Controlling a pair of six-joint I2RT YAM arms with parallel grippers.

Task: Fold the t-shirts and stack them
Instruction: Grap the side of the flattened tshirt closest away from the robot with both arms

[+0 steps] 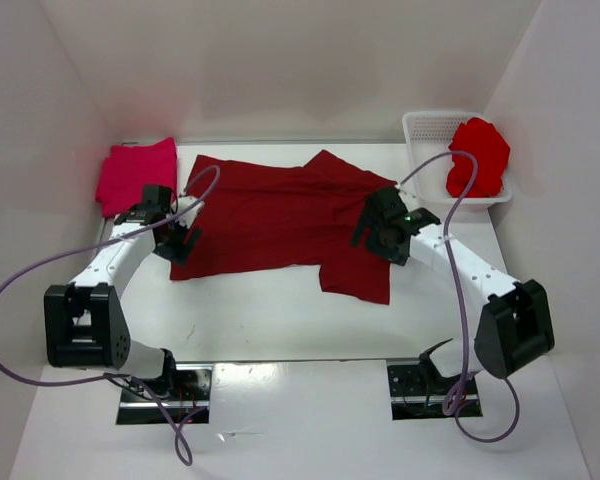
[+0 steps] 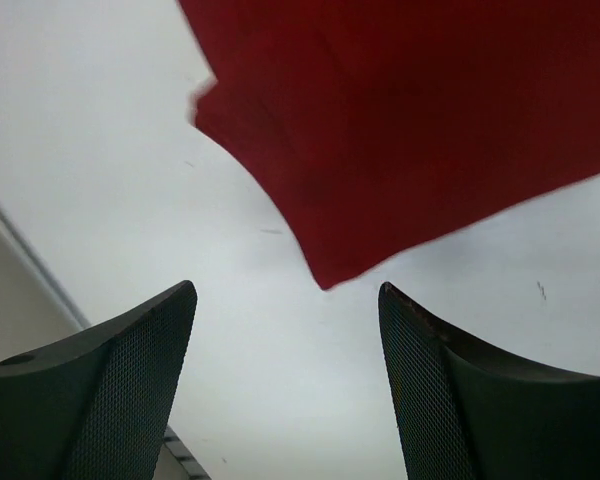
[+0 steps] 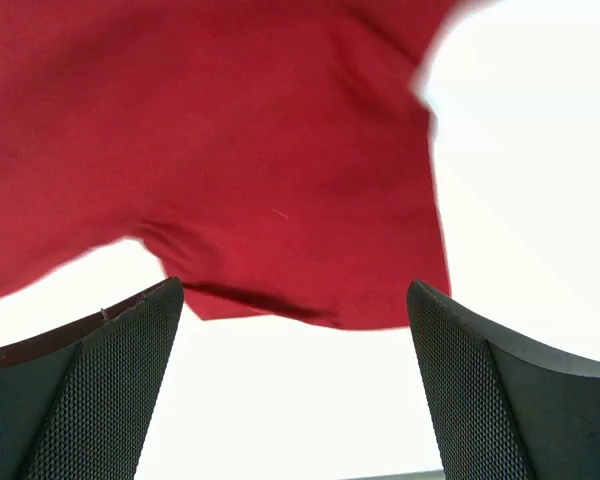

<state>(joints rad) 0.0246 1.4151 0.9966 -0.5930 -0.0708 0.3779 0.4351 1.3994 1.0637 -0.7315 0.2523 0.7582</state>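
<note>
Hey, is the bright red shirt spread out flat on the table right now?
No, the bright red shirt sits bunched up in the white basket at the far right.

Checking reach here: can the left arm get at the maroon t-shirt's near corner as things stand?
Likely yes: the open left gripper faces a corner of the maroon t-shirt, only bare table between them.

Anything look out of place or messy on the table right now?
The bright red t-shirt is bunched up in the white basket, back right. The maroon t-shirt lies spread out but skewed, not yet folded. Nothing looks damaged.
</note>
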